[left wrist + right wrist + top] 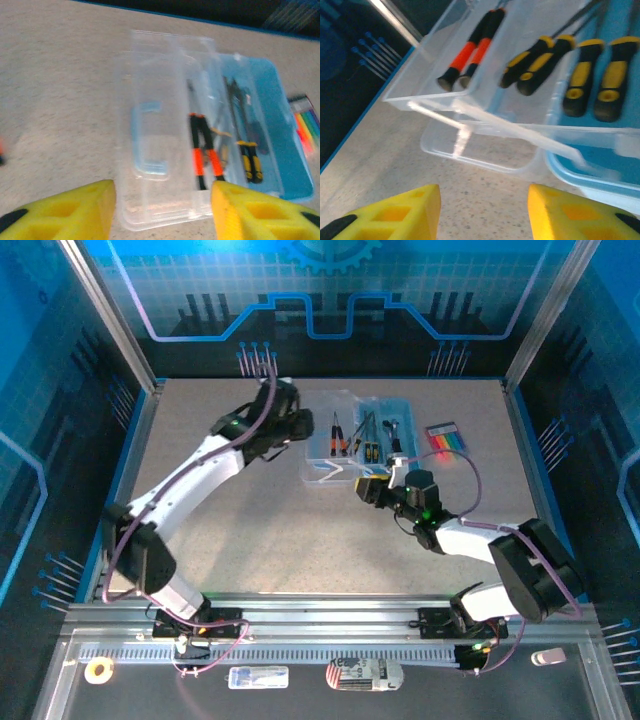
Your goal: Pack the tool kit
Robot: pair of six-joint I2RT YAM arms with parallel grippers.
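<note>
At the middle of the table, seen from above, one tool case (345,400) lies open, its long axis running away from the arm bases, with a clear half (322,470) on the left and a blue half (385,410) on the right. The left gripper (303,430) sits just beside the case's left edge and the right gripper (372,490) just beside its near edge, so both arms are about equally close. One pack of coloured sticks (446,437) lies outside, to the right of the case. From the left wrist, two yellow fingers (65,212) stand wide apart, holding nothing, with the clear half straight ahead between them. One orange-handled tool (202,155) lies inside the case, toward the blue half. From the right wrist, two yellow fingers (395,217) are likewise spread and empty, just short of the case's near rim. Beyond that rim lie the orange-handled tool and four yellow-and-black handles (580,80); whether those are two tools or four cannot be told. Closing the case likely means swinging the clear half over the blue one.
</note>
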